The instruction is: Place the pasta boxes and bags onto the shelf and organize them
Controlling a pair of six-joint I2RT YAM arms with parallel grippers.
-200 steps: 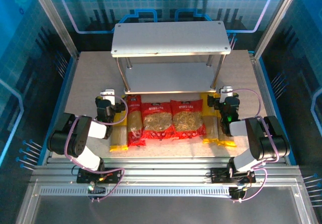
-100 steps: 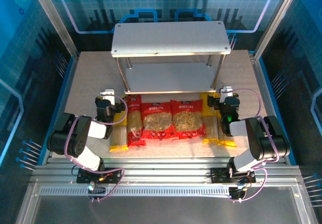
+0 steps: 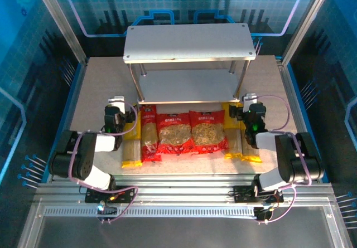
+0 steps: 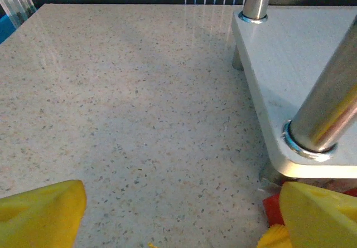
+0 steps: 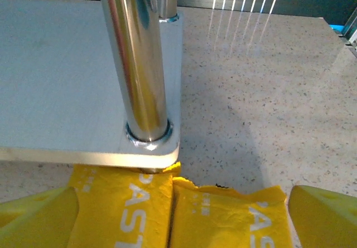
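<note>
The two-tier grey shelf (image 3: 189, 43) stands at the back. In front of it, flat on the table, lie a yellow pasta box (image 3: 131, 145), a red pasta box (image 3: 149, 134), two red bags (image 3: 174, 134) (image 3: 208, 131) and two more yellow boxes (image 3: 233, 139) (image 3: 249, 145). My left gripper (image 3: 118, 110) (image 4: 178, 220) is open above bare table by the far end of the left yellow box. My right gripper (image 3: 249, 107) (image 5: 178, 220) is open, its fingertips (image 5: 33, 217) wide on either side of the far ends of the two right yellow boxes (image 5: 125, 209) (image 5: 234, 214).
The shelf's lower board (image 4: 301, 64) and front left leg (image 4: 329, 103) are close on the right of my left gripper. Its front right leg (image 5: 139, 64) rises just beyond the right yellow boxes. Speckled table (image 4: 139, 92) lies open to the shelf's left and right.
Both grippers have edged slightly toward the shelf. The left arm's elbow has swung a little outward. The packs lie where they were.
</note>
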